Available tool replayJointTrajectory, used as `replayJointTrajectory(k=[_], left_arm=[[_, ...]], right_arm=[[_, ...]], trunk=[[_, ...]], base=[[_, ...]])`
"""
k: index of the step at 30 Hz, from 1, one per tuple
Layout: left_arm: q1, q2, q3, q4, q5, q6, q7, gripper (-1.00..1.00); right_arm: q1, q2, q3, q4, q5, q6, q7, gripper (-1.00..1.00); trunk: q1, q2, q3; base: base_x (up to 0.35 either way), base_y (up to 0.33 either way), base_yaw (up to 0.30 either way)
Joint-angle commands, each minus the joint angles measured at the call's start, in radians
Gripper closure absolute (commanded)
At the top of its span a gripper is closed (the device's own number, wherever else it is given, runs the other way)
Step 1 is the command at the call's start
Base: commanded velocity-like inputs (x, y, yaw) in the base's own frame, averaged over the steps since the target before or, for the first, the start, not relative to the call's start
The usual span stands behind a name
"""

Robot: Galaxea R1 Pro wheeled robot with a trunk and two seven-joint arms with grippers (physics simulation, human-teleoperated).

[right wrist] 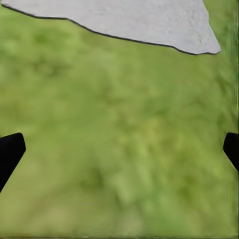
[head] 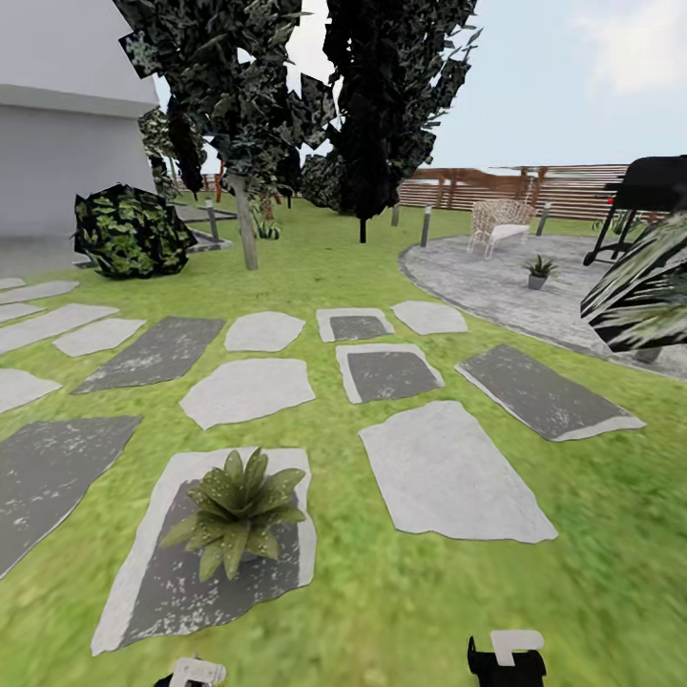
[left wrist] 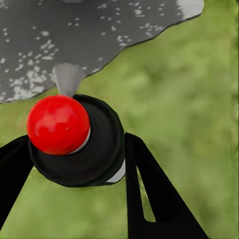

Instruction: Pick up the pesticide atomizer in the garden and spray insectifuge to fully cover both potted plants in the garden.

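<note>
Left claw [left wrist: 74, 164] pinches the atomizer [left wrist: 74, 139], red tip forward; nearest plant [head: 237, 510] lies just ahead, left side. Right claw [right wrist: 119, 149] spread, empty.

The pesticide atomizer [left wrist: 74, 142], black with a red ball tip, sits clamped between the left end effector's fingers [left wrist: 149, 194]. One potted plant [head: 239, 510] stands on a stepping stone [head: 143, 582], the other [head: 539, 271] on the paved patio [head: 477, 277].

Both claws [head: 196, 674] [head: 506, 658] cut off at head view's lower edge
</note>
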Motion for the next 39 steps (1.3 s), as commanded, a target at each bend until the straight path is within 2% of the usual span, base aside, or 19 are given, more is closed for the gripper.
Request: replayJointTrajectory(k=[1, 5, 6, 8, 10, 15, 26, 31, 33, 35, 39], left_arm=[[0.0, -0.008, 0.007, -0.001, -0.014, -0.002, -0.006, 1.0], [-0.003, -0.076, -0.024, -0.009, -0.052, 0.0, -0.004, 1.0], [-0.017, -0.139, -0.037, -0.016, -0.058, 0.007, 0.0, 1.0], [-0.028, -0.173, -0.039, -0.019, -0.058, 0.01, 0.007, 1.0], [-0.056, -0.19, -0.038, -0.019, -0.057, 0.01, 0.031, 1.0], [-0.075, -0.202, -0.038, -0.019, -0.053, -0.001, 0.062, 1.0], [-0.071, -0.202, -0.04, -0.018, -0.053, -0.01, 0.065, 1.0], [-0.071, -0.202, -0.038, -0.018, -0.052, -0.009, 0.065, 1.0], [-0.066, -0.191, -0.031, -0.018, -0.048, -0.01, 0.065, 1.0], [-0.067, -0.192, -0.032, -0.019, -0.048, -0.01, 0.065, 1.0], [-0.072, -0.193, -0.033, -0.034, -0.048, -0.01, 0.065, 1.0]], right_arm=[[-0.001, 0.0, -0.006, 0.001, 0.01, -0.002, -0.004, -1.0], [-0.001, 0.001, -0.006, 0.001, 0.01, -0.002, -0.004, -1.0], [0.0, 0.005, -0.006, 0.002, 0.01, -0.002, -0.004, -1.0], [0.0, 0.006, -0.006, 0.002, 0.01, -0.002, -0.004, -1.0], [-0.001, 0.007, -0.006, 0.001, 0.01, -0.002, -0.004, -1.0], [-0.001, 0.009, -0.006, -0.001, 0.01, -0.002, -0.001, -1.0], [-0.001, 0.016, -0.006, -0.004, 0.01, -0.002, 0.001, -1.0], [-0.001, 0.016, -0.006, -0.002, 0.012, -0.002, 0.001, -1.0], [-0.001, 0.018, -0.004, 0.002, 0.015, -0.001, 0.0, -1.0], [-0.001, 0.019, -0.004, 0.002, 0.015, -0.001, 0.001, -1.0], [-0.001, 0.016, -0.004, 0.002, 0.012, -0.003, 0.002, -1.0]], trunk=[[0.0, 0.0, -0.001], [0.0, 0.0, -0.001], [0.0, 0.0, -0.001], [0.0, 0.0, -0.001], [0.0, 0.0, -0.001], [0.0, 0.0, -0.001], [0.0, 0.0, -0.001], [0.0, 0.0, -0.001], [0.0, 0.0, -0.001], [0.0, 0.0, -0.001], [0.015, -0.028, -0.013]], base=[[0.0, 0.0, -0.3], [0.0, 0.0, -0.3], [0.0, 0.0, -0.3], [0.0, 0.0, -0.3], [0.0, 0.0, -0.3], [0.0, 0.0, -0.3], [0.134, -0.095, -0.297], [0.275, -0.202, -0.066], [0.0, 0.0, 0.0], [0.0, 0.0, 0.0], [0.0, 0.0, 0.0]])
